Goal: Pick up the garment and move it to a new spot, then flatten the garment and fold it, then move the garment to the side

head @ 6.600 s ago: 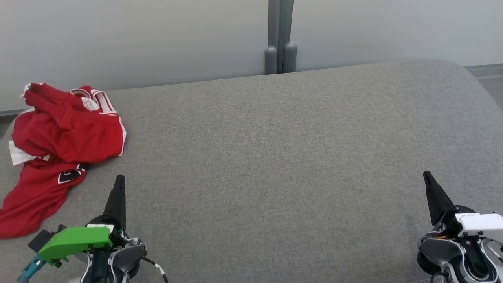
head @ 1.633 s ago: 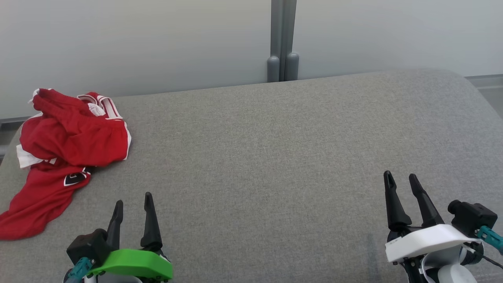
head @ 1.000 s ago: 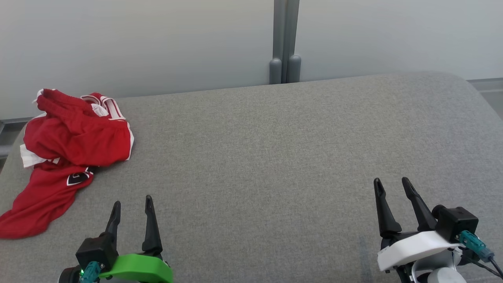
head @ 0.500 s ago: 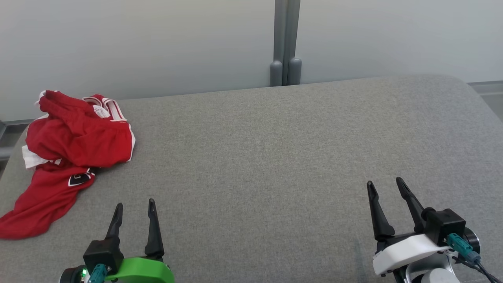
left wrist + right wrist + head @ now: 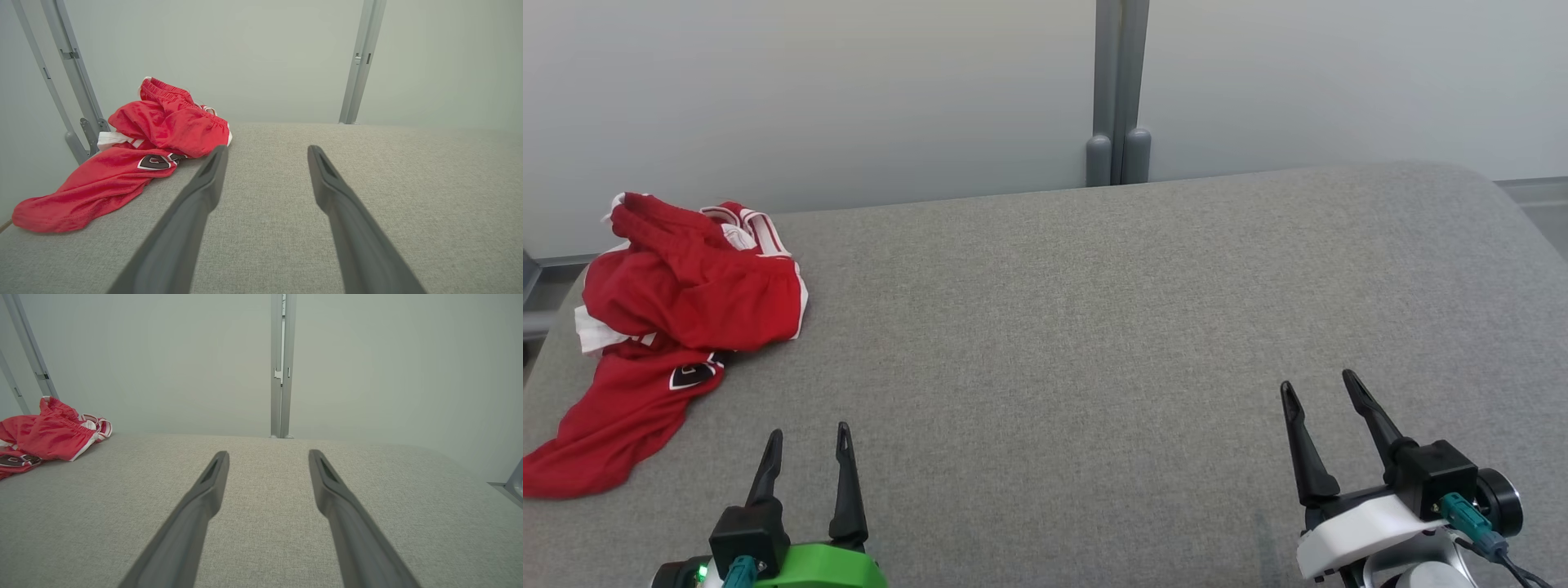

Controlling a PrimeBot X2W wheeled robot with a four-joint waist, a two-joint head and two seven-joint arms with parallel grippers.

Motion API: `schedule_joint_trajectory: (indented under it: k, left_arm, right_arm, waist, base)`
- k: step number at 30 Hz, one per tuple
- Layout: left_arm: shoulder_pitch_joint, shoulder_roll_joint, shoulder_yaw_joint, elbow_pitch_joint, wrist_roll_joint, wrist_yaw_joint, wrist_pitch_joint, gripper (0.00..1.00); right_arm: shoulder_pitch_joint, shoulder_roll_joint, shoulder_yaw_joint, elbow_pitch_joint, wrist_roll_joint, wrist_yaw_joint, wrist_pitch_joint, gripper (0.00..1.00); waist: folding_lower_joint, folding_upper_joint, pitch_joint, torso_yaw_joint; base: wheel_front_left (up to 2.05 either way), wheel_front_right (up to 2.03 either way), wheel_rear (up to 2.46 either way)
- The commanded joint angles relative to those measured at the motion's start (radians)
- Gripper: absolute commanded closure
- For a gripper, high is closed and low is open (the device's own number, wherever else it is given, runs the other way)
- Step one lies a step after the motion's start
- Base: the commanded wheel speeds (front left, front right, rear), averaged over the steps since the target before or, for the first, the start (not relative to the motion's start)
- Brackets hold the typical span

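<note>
on the far left edge of a wide grey fabric surface [image 5: 1094,327], a red garment [image 5: 678,302] lies crumpled in a loose heap. it has white trim and a dark patch with a white outline, and one long part trails toward the near left corner. behind the surface stands a pale wall [image 5: 849,82] with a grey upright post [image 5: 1117,82] near its middle. the left gripper [image 5: 809,430], on a bright green mount [image 5: 809,567], sits at the lower left of the head view, near the garment but apart from it, its two dark fingers spread wide and holding nothing. the right gripper [image 5: 1317,380], on a white mount [image 5: 1347,527], sits at the lower right, well apart from the garment, its jaws likewise released and empty. in the left wrist view the fingers [image 5: 196,204] point across the grey fabric, with the garment off to their left, just past one fingertip. in the right wrist view the garment shows at the far left edge, close to the wall
</note>
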Motion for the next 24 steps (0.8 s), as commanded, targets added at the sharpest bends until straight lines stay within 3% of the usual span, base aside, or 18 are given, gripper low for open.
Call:
schedule_joint_trajectory:
  k: [1,24]
  left_arm:
    - [0.013,0.006,-0.001,0.002,-0.003,0.004,-0.003,0.00]
    - [0.008,0.006,-0.006,0.014,-0.019,0.006,-0.003,0.00]
  right_arm:
    - [0.011,-0.005,-0.003,-0.002,-0.002,0.000,-0.005,0.00]
    - [0.018,-0.005,-0.016,-0.008,0.002,0.000,-0.005,0.00]
  waist:
    - [-0.0001,0.0000,0.000,0.000]
    - [-0.0001,0.0000,0.005,0.005]
  base:
    - [0.00,0.00,0.00]
    - [0.00,0.00,0.00]
